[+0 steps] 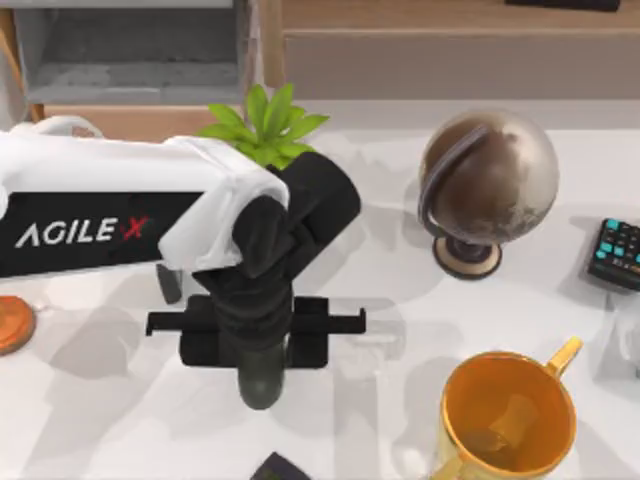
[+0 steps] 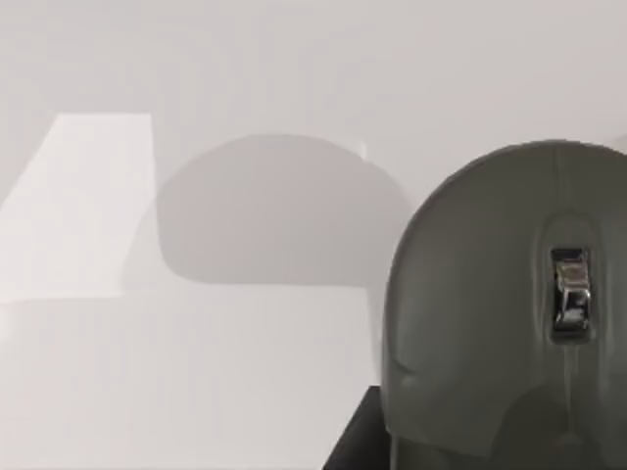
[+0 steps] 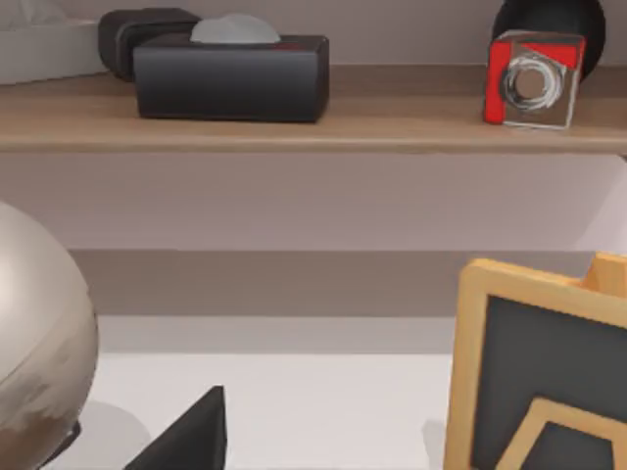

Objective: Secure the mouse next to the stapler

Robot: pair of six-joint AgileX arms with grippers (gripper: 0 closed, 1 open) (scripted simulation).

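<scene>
Dark rounded mouse (image 2: 500,313), silver wheel; left gripper (image 1: 262,375) above it.

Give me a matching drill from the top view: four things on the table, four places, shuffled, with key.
Things:
1. globe
2. yellow mug
3. keypad with teal keys
4. potted plant

Places:
A. right edge of the table
B. behind the left arm, toward the back
C. near edge, right of centre
D. right of centre, toward the back

Pairs: 1-D, 2-C, 3-A, 4-B

The left gripper hangs over the mouse, whose dark rounded end sticks out below it.
</scene>
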